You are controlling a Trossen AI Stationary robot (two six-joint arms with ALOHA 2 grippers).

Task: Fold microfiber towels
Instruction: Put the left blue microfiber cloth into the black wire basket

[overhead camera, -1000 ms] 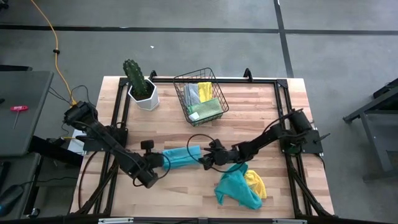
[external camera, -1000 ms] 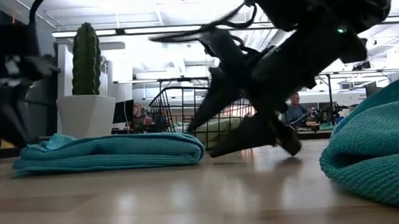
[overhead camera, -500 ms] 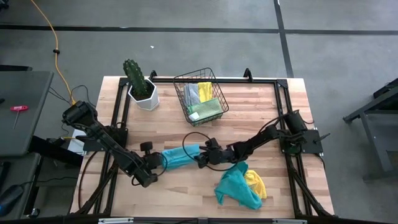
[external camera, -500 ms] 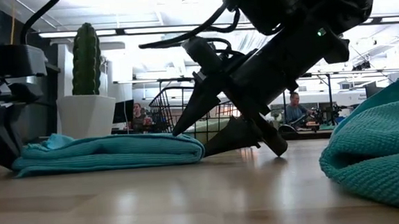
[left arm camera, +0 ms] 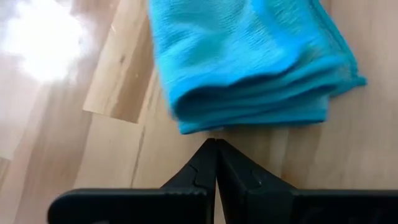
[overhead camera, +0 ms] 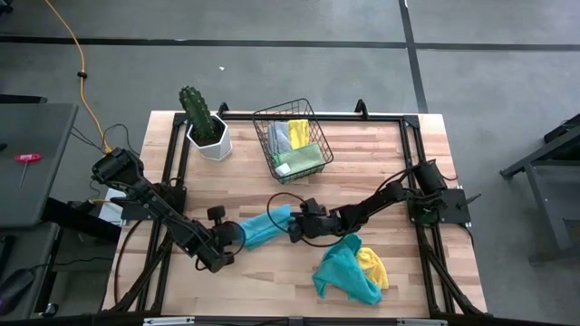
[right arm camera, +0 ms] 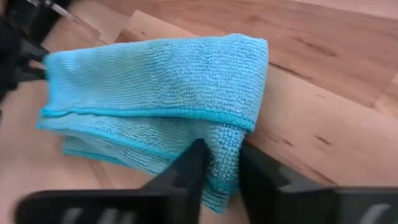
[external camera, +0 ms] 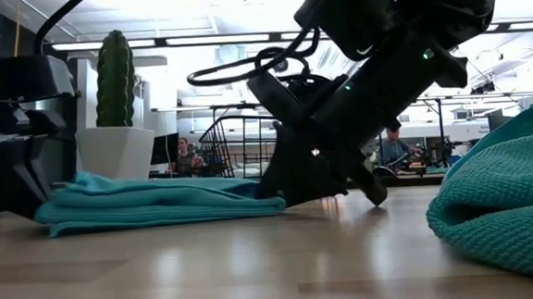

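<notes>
Having closed from wide apart, the right gripper [right arm camera: 217, 163] now pinches the near end of the folded teal-blue microfiber towel [overhead camera: 263, 226] (left gripper [left arm camera: 216, 144], pressed together, sits at its far end), ready to lift it.

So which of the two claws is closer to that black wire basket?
The right gripper. It sits at the right end of the folded teal towel, just below the wire basket. The left gripper is at the towel's other end, farther off.
</notes>
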